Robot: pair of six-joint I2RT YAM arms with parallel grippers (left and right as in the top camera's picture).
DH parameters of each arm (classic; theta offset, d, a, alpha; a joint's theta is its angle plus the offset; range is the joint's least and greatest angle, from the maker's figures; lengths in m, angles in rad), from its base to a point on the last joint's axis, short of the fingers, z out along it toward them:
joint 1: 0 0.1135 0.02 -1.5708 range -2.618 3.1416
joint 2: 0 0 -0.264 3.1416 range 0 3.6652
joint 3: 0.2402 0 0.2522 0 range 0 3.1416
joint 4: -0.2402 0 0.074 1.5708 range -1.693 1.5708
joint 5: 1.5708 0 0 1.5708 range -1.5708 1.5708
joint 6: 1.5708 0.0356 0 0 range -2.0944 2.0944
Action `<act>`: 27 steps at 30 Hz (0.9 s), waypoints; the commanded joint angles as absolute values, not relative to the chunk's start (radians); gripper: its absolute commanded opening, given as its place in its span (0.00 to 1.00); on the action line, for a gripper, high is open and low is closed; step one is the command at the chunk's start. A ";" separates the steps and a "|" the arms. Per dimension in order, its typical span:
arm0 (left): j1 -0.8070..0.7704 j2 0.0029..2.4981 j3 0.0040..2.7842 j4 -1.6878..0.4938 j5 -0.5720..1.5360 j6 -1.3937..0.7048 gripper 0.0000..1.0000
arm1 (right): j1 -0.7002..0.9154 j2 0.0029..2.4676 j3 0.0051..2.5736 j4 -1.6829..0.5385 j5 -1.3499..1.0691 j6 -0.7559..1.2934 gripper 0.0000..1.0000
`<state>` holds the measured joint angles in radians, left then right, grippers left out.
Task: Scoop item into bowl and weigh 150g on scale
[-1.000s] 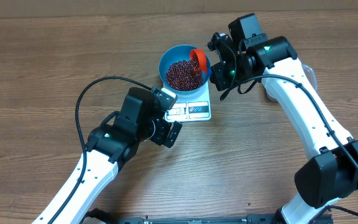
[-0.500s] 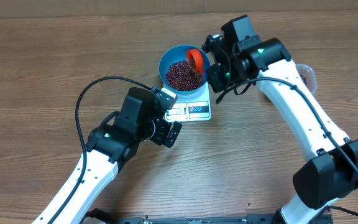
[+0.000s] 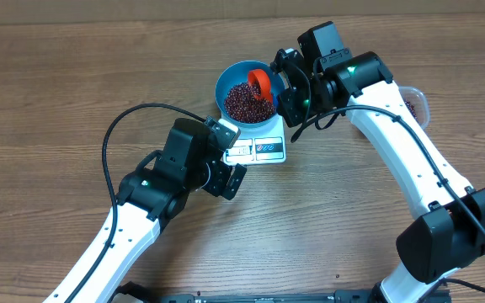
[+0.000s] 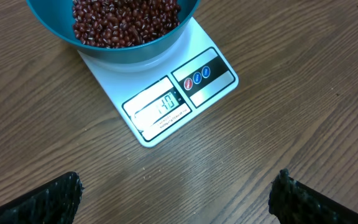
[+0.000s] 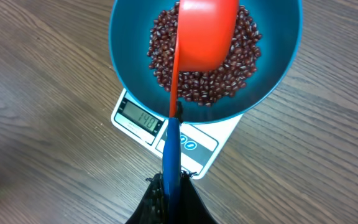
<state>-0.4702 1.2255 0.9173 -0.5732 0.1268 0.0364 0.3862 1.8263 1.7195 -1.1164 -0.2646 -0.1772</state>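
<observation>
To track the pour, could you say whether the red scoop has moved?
Yes: the scoop shifted left, from the bowl rim toward its middle.

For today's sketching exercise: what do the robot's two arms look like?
White tubular links joined by chunky black joint housings. A black cable loops off the left arm; another runs along the right arm, which shows a small green light. The wrist views show black jaws.
</observation>
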 commanded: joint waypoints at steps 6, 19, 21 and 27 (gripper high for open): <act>-0.465 1.229 0.938 -0.572 0.120 0.046 1.00 | 0.307 1.824 1.744 -1.117 -0.442 -0.186 0.04; -0.465 1.229 0.938 -0.572 0.120 0.046 1.00 | 0.245 1.824 1.744 -1.158 -0.604 -0.270 0.04; -0.465 1.229 0.938 -0.572 0.120 0.046 1.00 | 0.246 1.824 1.744 -1.157 -0.604 -0.270 0.04; -0.465 1.229 0.938 -0.572 0.120 0.046 1.00 | 0.247 1.824 1.740 -1.166 -0.604 -0.262 0.04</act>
<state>-0.4702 1.2255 0.9173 -0.5732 0.1265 0.0364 0.2440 1.8263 1.7195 -1.1629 -0.5808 -0.2516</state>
